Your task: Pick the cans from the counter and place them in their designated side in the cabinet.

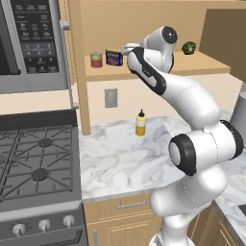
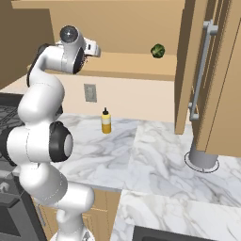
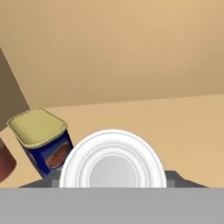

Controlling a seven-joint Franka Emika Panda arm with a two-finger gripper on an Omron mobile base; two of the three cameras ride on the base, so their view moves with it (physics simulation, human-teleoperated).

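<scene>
Hand view looks forward and slightly down on the white lid of the round can (image 3: 113, 159), which sits between the gripper's tips on the cabinet (image 3: 175, 118) shelf; whether the gripper grips it or stands loose I cannot tell. Just beside it stands the dark blue tin (image 3: 43, 140). Left base view adds a red can (image 1: 96, 59) beside that tin, and the yellow bottle (image 1: 140, 123) below on the bench (image 1: 120, 158).

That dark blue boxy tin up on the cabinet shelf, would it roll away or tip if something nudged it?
Probably not roll: the dark blue boxy tin has flat sides and rounded corners, so a nudge would more likely slide it along the shelf. It stands on a flat base and looks squat, so tipping seems unlikely. It looks rigid, likely metal, and its smooth sides may be a little slippery.
</scene>
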